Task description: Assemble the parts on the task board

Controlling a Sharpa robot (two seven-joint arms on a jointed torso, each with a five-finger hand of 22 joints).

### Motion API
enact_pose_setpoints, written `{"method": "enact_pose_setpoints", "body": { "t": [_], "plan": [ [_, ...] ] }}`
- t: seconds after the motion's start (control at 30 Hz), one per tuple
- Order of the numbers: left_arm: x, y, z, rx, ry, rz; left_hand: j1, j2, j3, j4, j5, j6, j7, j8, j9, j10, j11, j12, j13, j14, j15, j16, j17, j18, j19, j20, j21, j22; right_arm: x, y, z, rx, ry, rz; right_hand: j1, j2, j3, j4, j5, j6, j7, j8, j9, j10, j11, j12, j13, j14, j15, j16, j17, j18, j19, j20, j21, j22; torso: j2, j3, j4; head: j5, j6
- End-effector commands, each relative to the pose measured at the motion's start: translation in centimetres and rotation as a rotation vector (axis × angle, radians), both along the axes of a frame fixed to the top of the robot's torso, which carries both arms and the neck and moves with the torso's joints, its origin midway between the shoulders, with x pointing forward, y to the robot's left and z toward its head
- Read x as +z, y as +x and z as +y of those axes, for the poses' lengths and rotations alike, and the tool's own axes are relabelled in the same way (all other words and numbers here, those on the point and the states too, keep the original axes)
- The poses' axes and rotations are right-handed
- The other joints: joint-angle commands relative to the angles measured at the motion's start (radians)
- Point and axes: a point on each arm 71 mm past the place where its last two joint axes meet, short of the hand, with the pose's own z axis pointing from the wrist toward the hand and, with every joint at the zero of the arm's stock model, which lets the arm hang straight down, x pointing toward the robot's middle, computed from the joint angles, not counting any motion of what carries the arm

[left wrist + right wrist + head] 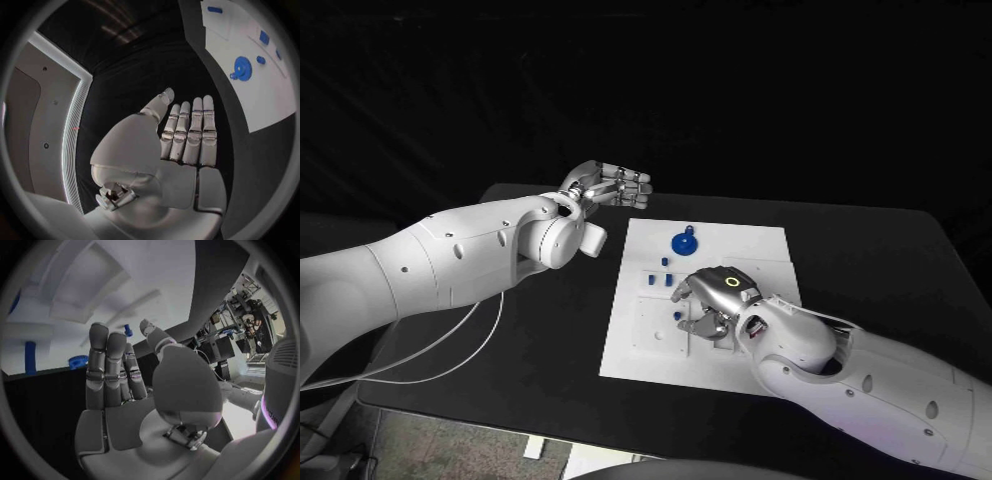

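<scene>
Nearest me, low and right of centre in the head view, my right hand (715, 300) hangs over the middle of the task board (747, 240), palm down. In the right wrist view its fingers (107, 365) lie straight and side by side with the thumb set a little apart, and nothing sits in the palm, so I read it as loosely spread and empty. Just left of that hand I see a few small blue parts (664, 282) on the white plate. Further up the board lies a round blue gear-like part (684, 243). Beyond the board's upper left corner, over the black table (877, 250), my left hand (606, 186) hovers with straight, close-set fingers (190, 132), thumb apart, holding nothing.
</scene>
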Motion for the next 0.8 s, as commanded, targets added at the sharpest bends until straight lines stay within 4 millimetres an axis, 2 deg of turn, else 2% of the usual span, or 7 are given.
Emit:
{"method": "enact_pose_setpoints", "body": {
  "t": [0.03, 0.2, 0.27, 0.43, 0.63, 0.73, 0.8],
  "plan": [
    [0.1, 0.0, 0.0, -0.011, -0.010, 0.002, -0.005, 0.005, -0.006, -0.003, -0.002, -0.002, 0.004, 0.002, 0.000, -0.005, 0.002, 0.001, -0.001, -0.008, 0.002, 0.000, 0.000, 0.008, -0.007, 0.002, -0.005, 0.000, 1.6, 0.3, -0.7, -0.041, 0.053, -0.033, 0.002, 0.002, 0.011, 0.001, -0.004, 0.002, 0.005, 0.000, -0.001, 0.013, -0.003, 0.000, 0.000, 0.003, -0.001, 0.007, -0.002, 0.032, 0.042, 0.003, 0.010, -0.003, 0.001, -0.0002, -0.0018, -0.006, 0.005],
    [0.1, 0.0, 0.1, -0.010, -0.009, 0.002, -0.003, 0.005, -0.007, -0.004, -0.002, -0.002, 0.004, 0.002, 0.000, -0.006, 0.002, 0.001, -0.001, -0.009, 0.003, 0.000, 0.000, 0.008, -0.007, 0.003, -0.006, 0.000, 3.9, 1.5, -3.0, -0.096, 0.062, -0.039, -0.013, 0.005, 0.072, -0.011, -0.010, 0.009, 0.009, 0.001, -0.001, 0.063, -0.016, -0.001, 0.000, 0.011, -0.013, 0.008, -0.006, 0.014, 0.043, -0.010, 0.042, -0.009, 0.000, -0.0014, -0.0023, -0.021, 0.015],
    [0.1, 0.0, 0.2, -0.012, -0.010, 0.002, -0.003, 0.005, -0.007, -0.004, -0.002, -0.002, 0.004, 0.002, 0.000, -0.006, 0.002, 0.001, -0.001, -0.009, 0.003, 0.000, 0.000, 0.008, -0.007, 0.003, -0.006, 0.000, 4.6, 2.3, -4.3, -0.126, 0.057, -0.031, -0.022, 0.007, 0.096, -0.008, 0.001, 0.010, 0.017, 0.001, -0.001, 0.100, -0.025, -0.001, 0.000, 0.013, -0.018, 0.009, -0.005, 0.008, 0.044, -0.014, 0.058, -0.008, 0.000, -0.0011, -0.0031, -0.028, 0.019],
    [0.1, 0.0, 0.2, -0.017, -0.012, 0.002, -0.002, 0.006, -0.008, -0.003, -0.001, -0.001, 0.003, 0.002, 0.000, -0.005, 0.002, 0.001, -0.001, -0.007, 0.002, 0.000, 0.000, 0.009, -0.005, 0.002, -0.005, 0.000, 5.5, 3.9, -7.1, -0.195, 0.036, -0.009, -0.028, -0.002, 0.106, -0.007, 0.018, 0.006, 0.016, 0.000, -0.001, 0.101, -0.026, 0.000, 0.000, 0.013, -0.019, 0.007, -0.005, 0.003, 0.042, -0.018, 0.058, -0.014, -0.002, -0.0035, -0.0075, -0.039, 0.029],
    [0.1, 0.0, 0.1, -0.020, -0.013, 0.001, -0.002, 0.007, -0.007, -0.004, -0.002, 0.002, 0.002, 0.003, 0.001, 0.002, -0.001, 0.001, -0.001, -0.007, 0.001, 0.000, 0.000, 0.009, -0.005, 0.002, -0.004, 0.001, 5.0, 5.1, -9.6, -0.250, -0.009, 0.058, -0.020, 0.006, 0.057, -0.005, -0.007, -0.007, 0.037, 0.000, -0.001, 0.073, -0.018, 0.001, 0.001, 0.006, -0.013, 0.005, -0.005, 0.007, 0.039, -0.012, 0.041, -0.028, -0.003, -0.0060, -0.0089, -0.047, 0.031],
    [0.1, 0.0, -0.1, -0.020, -0.014, 0.000, -0.003, 0.007, -0.007, -0.004, -0.002, 0.001, 0.003, 0.002, 0.000, -0.001, 0.000, 0.001, -0.001, -0.007, 0.001, 0.000, 0.000, 0.009, -0.005, 0.002, -0.004, 0.002, 4.5, 5.4, -10.0, -0.256, -0.027, 0.102, -0.012, 0.016, 0.006, 0.003, -0.013, -0.014, 0.036, 0.001, -0.001, 0.062, -0.016, 0.001, 0.001, 0.003, -0.011, 0.006, -0.005, 0.008, 0.039, -0.010, 0.035, -0.034, -0.003, -0.0049, -0.0091, -0.051, 0.031],
    [0.1, 0.0, -0.2, -0.022, -0.015, 0.000, -0.003, 0.007, -0.007, -0.004, -0.002, 0.001, 0.003, 0.002, 0.000, -0.001, 0.000, 0.001, -0.001, -0.007, 0.001, 0.000, 0.000, 0.009, -0.005, 0.002, -0.004, 0.002, 4.3, 5.5, -10.1, -0.256, -0.038, 0.124, -0.008, 0.019, -0.026, 0.010, -0.016, -0.023, 0.026, 0.001, -0.001, 0.050, -0.013, 0.001, 0.001, 0.000, -0.008, 0.007, -0.006, 0.010, 0.038, -0.008, 0.030, -0.038, -0.002, -0.0054, -0.0081, -0.052, 0.032]
  ]
}}
